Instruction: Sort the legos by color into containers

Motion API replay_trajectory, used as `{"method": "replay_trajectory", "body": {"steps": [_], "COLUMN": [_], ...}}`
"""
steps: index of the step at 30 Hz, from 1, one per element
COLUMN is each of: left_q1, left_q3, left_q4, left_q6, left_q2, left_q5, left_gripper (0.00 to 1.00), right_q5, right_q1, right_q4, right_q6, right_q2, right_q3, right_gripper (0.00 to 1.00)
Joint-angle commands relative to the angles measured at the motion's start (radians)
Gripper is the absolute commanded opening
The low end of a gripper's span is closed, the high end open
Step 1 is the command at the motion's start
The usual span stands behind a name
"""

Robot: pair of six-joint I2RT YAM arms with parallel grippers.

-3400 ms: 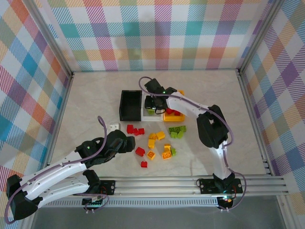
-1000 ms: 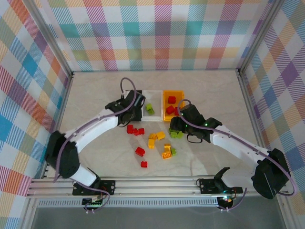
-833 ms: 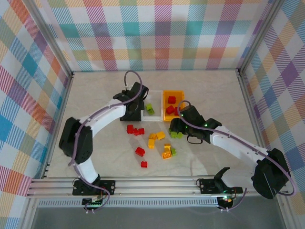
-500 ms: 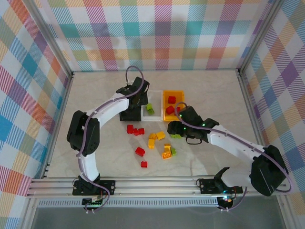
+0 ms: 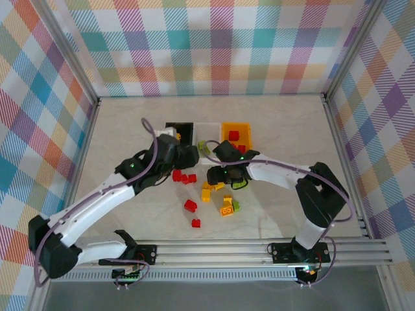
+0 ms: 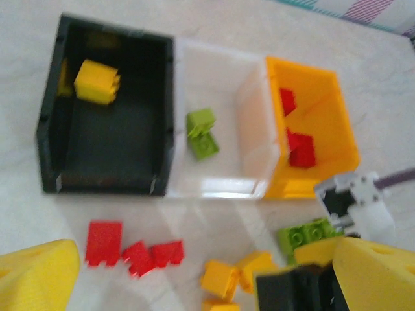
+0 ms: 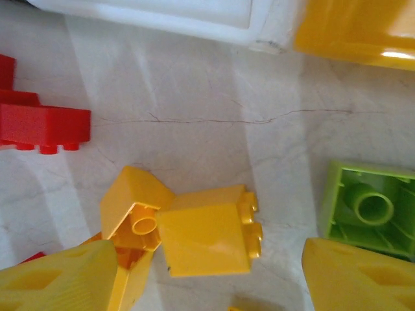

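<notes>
Bins in a row, touching: black bin (image 6: 107, 146) w/ 1 yellow brick (image 6: 96, 81) in a back corner; white bin (image 6: 220, 74) in the middle w/ lime green brick (image 6: 202, 133); orange bin (image 6: 327, 107) w/ red bricks (image 6: 301, 149). Other legos (image 5: 206, 192) loose on counter (image 6: 39, 214) just in front. Left fingers (image 6: 35, 278) spread wide, empty, above the loose pile. Right fingers (image 7: 55, 278) apart, empty, straddling yellow pair (image 7: 204, 238); green brick (image 7: 366, 206) just beside one finger.

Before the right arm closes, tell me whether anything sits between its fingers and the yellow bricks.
Nothing visible does. The right gripper hangs open right above the two touching yellow bricks. A green brick lies upside down close beside one finger and might get nudged.
</notes>
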State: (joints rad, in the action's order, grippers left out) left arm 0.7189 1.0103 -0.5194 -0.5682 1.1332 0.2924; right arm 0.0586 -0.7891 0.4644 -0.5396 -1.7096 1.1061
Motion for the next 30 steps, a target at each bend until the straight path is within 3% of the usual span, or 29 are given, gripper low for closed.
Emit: {"method": "replay_trajectory", "body": {"steps": [1,14,22,27,30], "left_q1": [0.008,0.007,0.008,0.008,0.008], "left_q3": [-0.087,-0.224,-0.223,-0.230,-0.237], "left_q4": [-0.072,-0.196,-0.209,-0.208,-0.219], "left_q6": [-0.075,-0.138,-0.136,-0.132,-0.137], "left_q2": [-0.091,-0.265,-0.271,-0.280,-0.293], "left_q5": [-0.002,0.037,0.051,0.048,0.059], "left_gripper": [1.00,1.00,1.00,1.00,1.00], "right_q5": [0.003,0.039,0.095,0.101,0.111], "right_q1": [-0.008,-0.042,-0.065,-0.070,-0.070], "right_q4": [0.037,0.075,0.097,0.057,0.066], "right_q6": [0.050,0.073,0.066,0.058,0.055], "right_q2": [-0.048,-0.112,-0.125,-0.051,0.019], "right_q3": [0.033,0.055,0.061,0.025,0.014], "right_gripper": [0.75,0.70,0.56,0.42,0.39]}}
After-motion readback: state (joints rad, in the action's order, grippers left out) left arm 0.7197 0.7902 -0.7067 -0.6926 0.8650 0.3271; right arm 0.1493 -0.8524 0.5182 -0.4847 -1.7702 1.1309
